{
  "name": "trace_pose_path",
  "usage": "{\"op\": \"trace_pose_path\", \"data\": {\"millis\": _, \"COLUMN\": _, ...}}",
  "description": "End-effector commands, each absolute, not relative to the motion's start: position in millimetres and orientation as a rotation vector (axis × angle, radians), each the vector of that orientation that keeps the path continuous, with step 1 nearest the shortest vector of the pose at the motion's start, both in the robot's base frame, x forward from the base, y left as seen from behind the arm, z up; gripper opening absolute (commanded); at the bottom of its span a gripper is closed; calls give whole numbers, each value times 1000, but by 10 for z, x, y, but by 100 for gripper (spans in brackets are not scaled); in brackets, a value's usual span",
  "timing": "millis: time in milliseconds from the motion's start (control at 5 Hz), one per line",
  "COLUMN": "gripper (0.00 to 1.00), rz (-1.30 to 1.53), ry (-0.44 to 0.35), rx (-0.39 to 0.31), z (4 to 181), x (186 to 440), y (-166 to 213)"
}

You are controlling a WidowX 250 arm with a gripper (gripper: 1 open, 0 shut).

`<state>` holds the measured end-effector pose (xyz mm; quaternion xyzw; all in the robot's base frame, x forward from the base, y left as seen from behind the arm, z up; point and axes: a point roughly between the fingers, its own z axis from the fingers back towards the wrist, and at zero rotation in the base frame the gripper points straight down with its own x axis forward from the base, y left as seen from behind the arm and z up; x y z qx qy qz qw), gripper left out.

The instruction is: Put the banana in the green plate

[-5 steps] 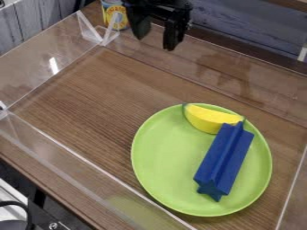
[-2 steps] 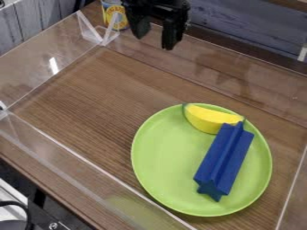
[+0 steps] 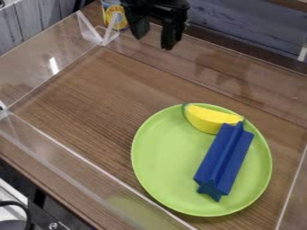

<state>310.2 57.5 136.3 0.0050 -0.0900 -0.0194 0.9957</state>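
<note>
I am seeing the banana (image 3: 210, 117) already lying in the green plate (image 3: 162, 162), touching the blue block (image 3: 224, 159) at its upper end. My gripper (image 3: 157, 32) is hanging empty with jaws spread, well apart at the bench's far edge, the banana lying toward the near right.

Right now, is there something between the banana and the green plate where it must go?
Nothing visible. The banana already lies on the green plate, at its far rim, touching the blue block. The open gripper hangs apart, at the far edge.
</note>
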Motion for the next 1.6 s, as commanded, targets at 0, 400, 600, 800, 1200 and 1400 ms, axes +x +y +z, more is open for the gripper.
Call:
{"op": "trace_pose_path", "data": {"millis": 0, "gripper": 100, "rz": -30, "ry": -213, "rx": 13, "z": 1467, "x": 3130, "y": 590}}
{"op": "trace_pose_path", "data": {"millis": 400, "gripper": 100, "rz": -32, "ry": -213, "rx": 9, "z": 1470, "x": 3134, "y": 588}}
{"op": "trace_pose_path", "data": {"millis": 600, "gripper": 100, "rz": -35, "ry": -214, "rx": 8, "z": 1469, "x": 3138, "y": 593}}
{"op": "trace_pose_path", "data": {"millis": 800, "gripper": 100, "rz": -36, "ry": -215, "rx": 7, "z": 1469, "x": 3144, "y": 599}}
{"op": "trace_pose_path", "data": {"millis": 1200, "gripper": 100, "rz": -43, "ry": -222, "rx": 6, "z": 1461, "x": 3184, "y": 629}}
{"op": "trace_pose_path", "data": {"millis": 1400, "gripper": 100, "rz": -46, "ry": -227, "rx": 6, "z": 1463, "x": 3209, "y": 647}}
